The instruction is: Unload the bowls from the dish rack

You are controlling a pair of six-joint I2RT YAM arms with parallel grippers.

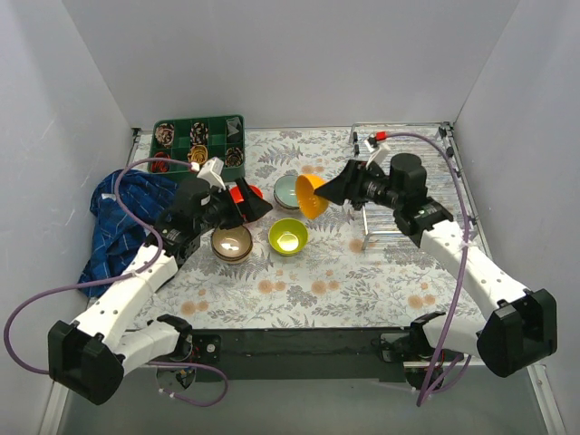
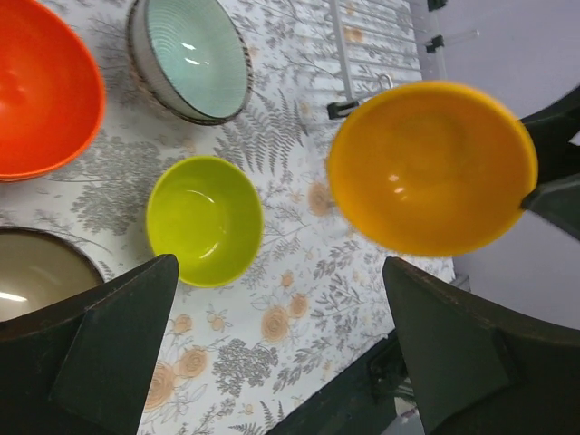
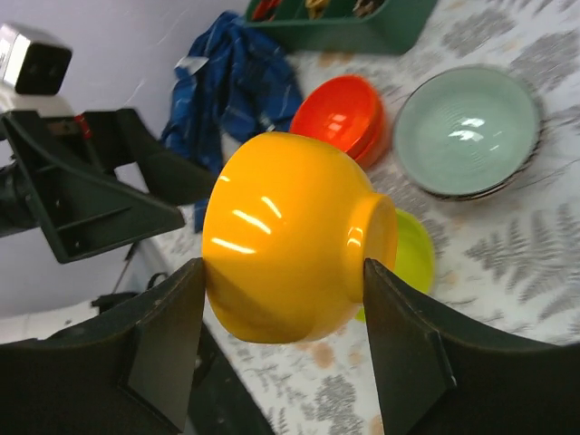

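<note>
Right claw [image 3: 283, 276]: clamped across the yellow-orange bowl [image 3: 290, 245], which hangs on its side in the air above the tabletop [image 1: 362, 281], just left of the dish rack [image 2: 376, 41]. Left claw [image 2: 281, 344]: fingers apart, holding nothing, poised over the bowls already set down.

On the tabletop stand the lime green bowl [image 1: 288, 236], the red-orange bowl [image 1: 245, 193], the pale mint bowl [image 1: 288, 190] and the beige bowl [image 1: 232, 243]. Whether any of these are nested pairs cannot be told for certain.

No bowl shows on the visible part of the rack, though the right arm hides some of it. The unloading therefore appears nearly complete, with the carried bowl not yet set down.
</note>
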